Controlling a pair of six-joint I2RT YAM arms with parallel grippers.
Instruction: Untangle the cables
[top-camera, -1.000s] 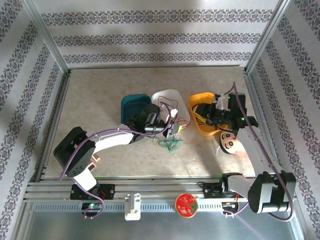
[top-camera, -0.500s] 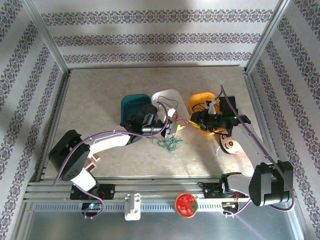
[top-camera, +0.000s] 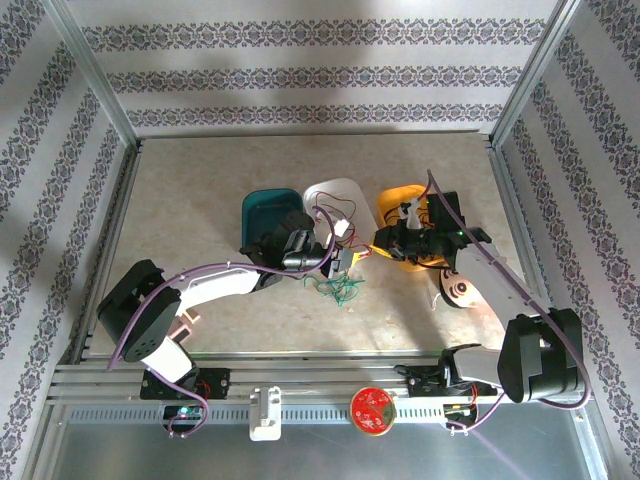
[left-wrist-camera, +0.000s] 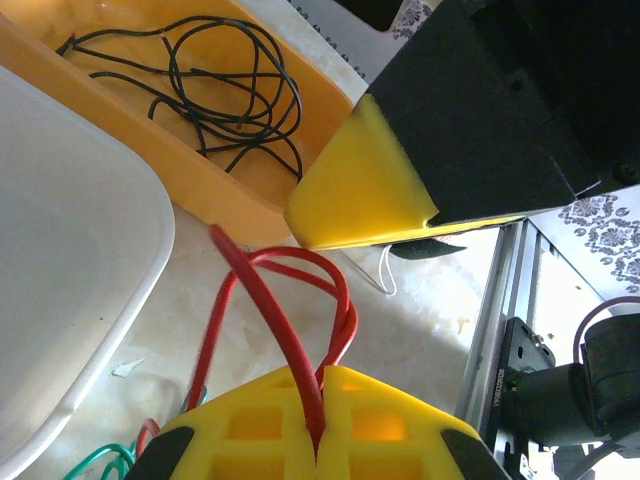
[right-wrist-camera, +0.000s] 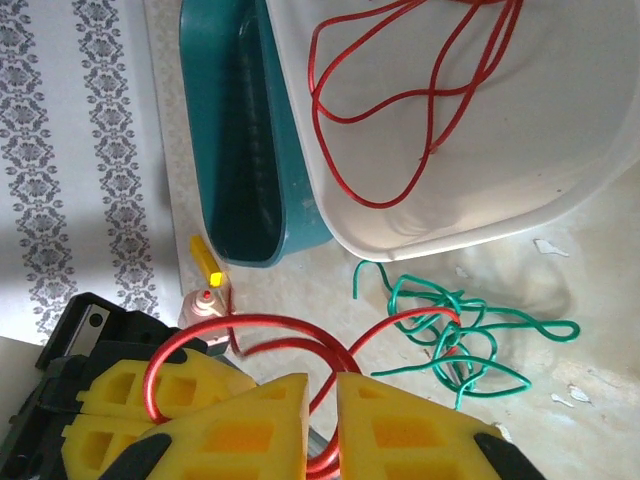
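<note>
My left gripper (left-wrist-camera: 322, 400) is shut on a thin red cable (left-wrist-camera: 296, 300), which loops up out of its yellow fingers. My right gripper (right-wrist-camera: 322, 420) sits close against the left one (top-camera: 345, 258), just right of it (top-camera: 378, 245). Its jaws stand a narrow gap apart, and the same red cable (right-wrist-camera: 262, 328) runs down through that gap. A green cable (right-wrist-camera: 470, 340) lies tangled on the table just in front, with the red one crossing it. Another red cable (right-wrist-camera: 400, 110) lies looped in the white bin (right-wrist-camera: 560, 200). A black cable (left-wrist-camera: 230, 90) is coiled in the orange bin (left-wrist-camera: 150, 150).
Three bins stand in a row behind the grippers: teal (top-camera: 268, 208), white (top-camera: 335, 192) and orange (top-camera: 405, 200). A small yellow plug (right-wrist-camera: 207, 260) lies by the teal bin. A round wooden disc (top-camera: 460, 290) lies under the right arm.
My right gripper has moved left from over the orange bin to beside the left gripper, and its jaws have narrowed around the red cable. The left gripper has barely moved.
</note>
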